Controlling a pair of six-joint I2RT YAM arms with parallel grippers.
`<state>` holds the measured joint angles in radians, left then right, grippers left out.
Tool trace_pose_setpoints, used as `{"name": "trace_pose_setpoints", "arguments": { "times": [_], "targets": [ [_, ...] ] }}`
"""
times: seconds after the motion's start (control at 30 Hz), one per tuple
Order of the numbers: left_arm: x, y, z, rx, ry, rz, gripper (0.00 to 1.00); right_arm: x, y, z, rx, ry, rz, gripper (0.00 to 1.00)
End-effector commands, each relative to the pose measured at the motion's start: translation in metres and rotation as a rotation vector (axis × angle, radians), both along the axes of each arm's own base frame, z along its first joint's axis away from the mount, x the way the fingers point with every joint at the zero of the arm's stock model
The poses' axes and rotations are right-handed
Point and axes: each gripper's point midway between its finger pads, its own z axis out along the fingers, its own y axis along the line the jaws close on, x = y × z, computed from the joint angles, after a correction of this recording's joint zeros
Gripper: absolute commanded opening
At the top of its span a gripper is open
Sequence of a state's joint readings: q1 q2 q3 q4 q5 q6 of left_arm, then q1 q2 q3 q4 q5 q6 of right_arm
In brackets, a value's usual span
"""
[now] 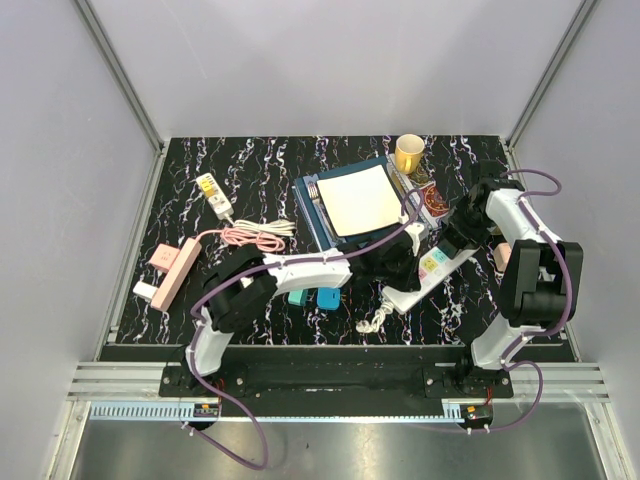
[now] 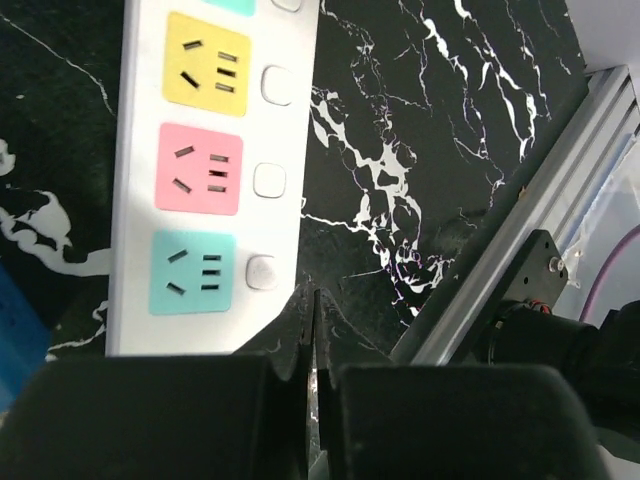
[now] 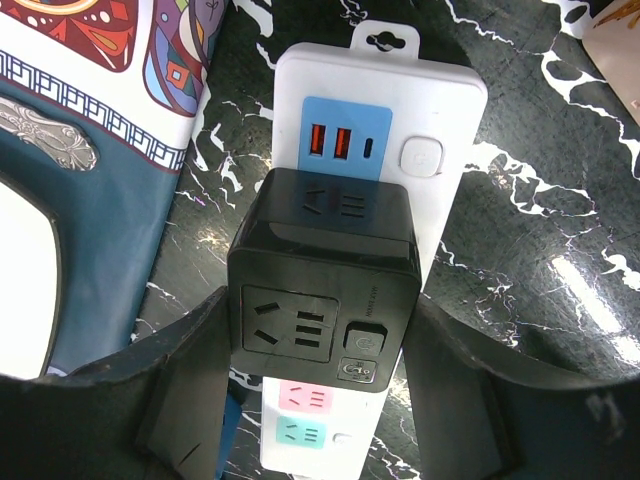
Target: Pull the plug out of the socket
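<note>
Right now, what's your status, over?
Left pincer shut at white strip end. Right pincer gripping black adapter, plugged in. No obstruction seen.

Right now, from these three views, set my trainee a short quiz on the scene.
1. True or false: the left tool is open.
2. Which socket of the power strip lies nearest the left tool? A yellow, B pink, C teal.
3. Fill in: the right tool has a finger on each side of the black ____.
Key: 1 false, its fingers meet. 2 C, the teal socket. 3 adapter, plugged into the strip.
</note>
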<state>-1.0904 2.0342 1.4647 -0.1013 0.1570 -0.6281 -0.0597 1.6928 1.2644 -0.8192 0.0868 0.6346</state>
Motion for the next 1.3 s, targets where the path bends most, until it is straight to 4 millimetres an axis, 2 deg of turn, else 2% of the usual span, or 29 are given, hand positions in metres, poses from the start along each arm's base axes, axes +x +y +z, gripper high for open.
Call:
{"name": "trace_pose_setpoints", "arguments": {
  "times": [0.0, 0.07, 0.1, 0.2, 0.33, 0.43, 0.5, 0.87, 1.1, 1.17, 1.27],
  "targets": [
    [0.005, -0.023, 0.000, -0.069, 0.012, -0.036, 0.00, -0.007, 0.003, 0.007, 0.012, -0.010, 0.017, 0.33],
    [0.008, -0.020, -0.023, -0.002, 0.026, -0.022, 0.00, -0.007, 0.004, 0.010, 0.014, -0.016, 0.019, 0.33],
    [0.012, -0.022, -0.025, 0.008, 0.019, -0.013, 0.00, -0.007, 0.004, 0.010, 0.013, -0.017, 0.019, 0.33],
    [0.019, -0.013, -0.049, 0.089, 0.019, 0.029, 0.00, -0.006, 0.004, 0.015, 0.011, -0.028, 0.018, 0.32],
    [0.025, 0.016, -0.093, 0.283, 0.041, 0.115, 0.00, -0.009, 0.003, 0.017, 0.006, -0.014, 0.027, 0.32],
    [0.021, 0.037, -0.114, 0.354, 0.061, 0.154, 0.00, -0.011, 0.000, 0.019, -0.010, -0.005, 0.030, 0.32],
    [0.019, 0.042, -0.124, 0.377, 0.074, 0.165, 0.00, -0.009, 0.001, 0.023, -0.004, -0.010, 0.037, 0.32],
    [0.014, 0.060, -0.148, 0.489, 0.122, 0.194, 0.00, 0.010, -0.002, 0.052, 0.035, -0.067, 0.047, 0.32],
    [0.012, 0.062, -0.160, 0.523, 0.145, 0.195, 0.00, 0.002, 0.002, 0.032, 0.048, -0.046, 0.054, 0.29],
    [0.012, 0.062, -0.159, 0.524, 0.141, 0.196, 0.00, -0.009, 0.002, 0.019, 0.047, -0.018, 0.052, 0.29],
    [0.014, 0.061, -0.153, 0.518, 0.133, 0.194, 0.00, -0.011, -0.003, 0.019, 0.022, -0.023, 0.048, 0.29]
  ]
}}
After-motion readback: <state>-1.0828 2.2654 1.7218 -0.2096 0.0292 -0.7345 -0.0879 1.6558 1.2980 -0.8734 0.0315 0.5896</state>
